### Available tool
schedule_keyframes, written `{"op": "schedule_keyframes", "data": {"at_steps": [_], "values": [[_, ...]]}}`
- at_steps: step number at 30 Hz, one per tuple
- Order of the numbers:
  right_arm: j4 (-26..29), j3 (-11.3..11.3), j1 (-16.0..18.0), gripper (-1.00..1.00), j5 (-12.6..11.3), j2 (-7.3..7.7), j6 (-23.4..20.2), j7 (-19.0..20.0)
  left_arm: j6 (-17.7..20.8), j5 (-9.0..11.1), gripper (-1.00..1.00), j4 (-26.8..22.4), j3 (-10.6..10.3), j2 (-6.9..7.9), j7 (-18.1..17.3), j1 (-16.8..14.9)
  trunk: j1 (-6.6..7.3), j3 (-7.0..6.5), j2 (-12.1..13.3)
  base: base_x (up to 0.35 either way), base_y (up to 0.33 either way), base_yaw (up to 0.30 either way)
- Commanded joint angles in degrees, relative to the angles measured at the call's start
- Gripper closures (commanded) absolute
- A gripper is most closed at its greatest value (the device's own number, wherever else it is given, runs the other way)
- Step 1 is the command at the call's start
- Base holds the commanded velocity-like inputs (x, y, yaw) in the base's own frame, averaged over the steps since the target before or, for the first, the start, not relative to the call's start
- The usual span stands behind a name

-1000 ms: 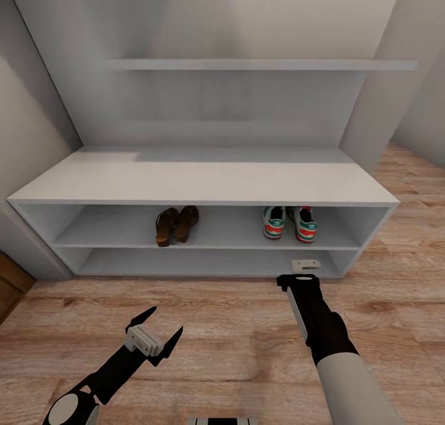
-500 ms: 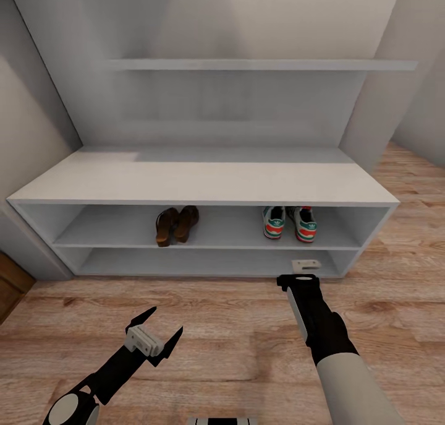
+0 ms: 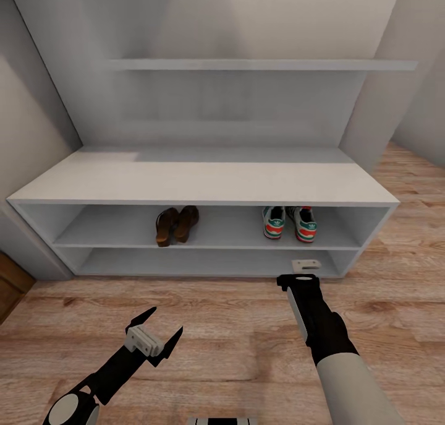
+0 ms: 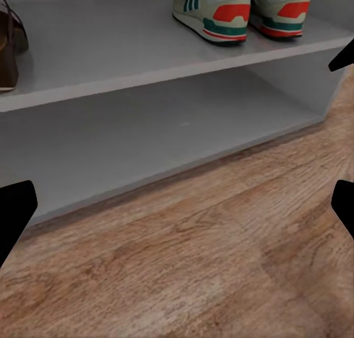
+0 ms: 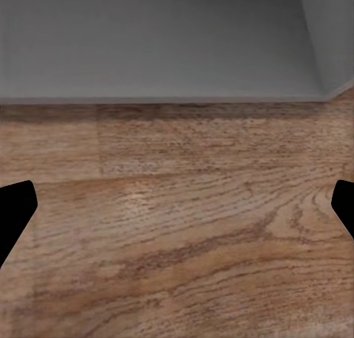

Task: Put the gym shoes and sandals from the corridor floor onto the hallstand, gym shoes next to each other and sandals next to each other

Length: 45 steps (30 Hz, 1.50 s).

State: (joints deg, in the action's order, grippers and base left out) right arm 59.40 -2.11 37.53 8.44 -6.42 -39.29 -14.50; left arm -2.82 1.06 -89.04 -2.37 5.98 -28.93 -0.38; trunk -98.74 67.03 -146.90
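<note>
**Both pairs on the upper open shelf; both grippers empty over the floor**

The wide, low, pale-grey hallstand with a flat top and two long open shelf levels (image 3: 204, 180) stands against the wall on the warm brown wood-grain plank floor (image 3: 235, 338). A single floating shelf (image 3: 259, 64) is fixed to its back panel above.

The two dark maroon-brown slip-on sandals with tan footbeds (image 3: 176, 224) lie on the upper open shelf, left of centre, touching or nearly touching each other. The two cream-white sneakers with green stripes and red-orange heels (image 3: 289, 223) stand on the same shelf towards its right end, side by side, heels facing outward. The pairs are well apart from each other. The lower shelf level holds no footwear where it shows. In the left wrist view the sneakers (image 4: 240, 6) appear at one end of the shelf and part of one sandal (image 4: 9, 46) at the other.

The left gripper (image 3: 157, 331) hangs above the floor in front of the hallstand, jaws spread wide, nothing between them. The right gripper (image 3: 307, 266) is low in front of the lower shelf's right end; in the right wrist view its dark fingertips (image 5: 15, 209) stand wide apart with bare floor between them.
</note>
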Motion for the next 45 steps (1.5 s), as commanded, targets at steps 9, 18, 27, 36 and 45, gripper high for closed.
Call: {"op": "schedule_keyframes", "data": {"at_steps": [9, 18, 27, 36, 45], "values": [[0.0, 0.0, 0.0, -1.00, 0.0, 0.00, 0.0, 0.0, 0.0, 0.0, -1.00, 0.0, 0.0, 0.00, 0.0, 0.0, 0.00, 0.00, 0.0, 0.000, 0.000, 0.000], [0.0, 0.0, 0.0, -1.00, 0.0, 0.00, 0.0, 0.0, 0.0, -0.1, -1.00, 0.0, 0.0, 0.00, 0.0, 0.0, 0.00, 0.00, 0.0, 0.000, 0.000, 0.000], [0.0, 0.0, 0.0, -1.00, 0.0, 0.04, 0.1, 0.0, 0.0, -0.1, -1.00, 0.1, -0.1, 0.00, 0.0, 0.0, 0.00, 0.00, 0.0, 0.000, 0.000, 0.000], [0.4, 0.1, -0.1, -1.00, 0.1, 0.07, 1.5, 0.0, 0.0, -0.1, -1.00, 0.1, -0.1, 0.00, 0.0, 0.0, 0.00, 0.00, 0.0, 0.000, 0.000, 0.000], [0.7, 0.2, -0.3, -1.00, 0.1, 0.08, 3.6, 0.0, 0.0, -0.1, -1.00, 0.1, -0.1, 0.00, 0.0, 0.0, 0.00, 0.00, 0.0, 0.000, 0.000, 0.000]]}}
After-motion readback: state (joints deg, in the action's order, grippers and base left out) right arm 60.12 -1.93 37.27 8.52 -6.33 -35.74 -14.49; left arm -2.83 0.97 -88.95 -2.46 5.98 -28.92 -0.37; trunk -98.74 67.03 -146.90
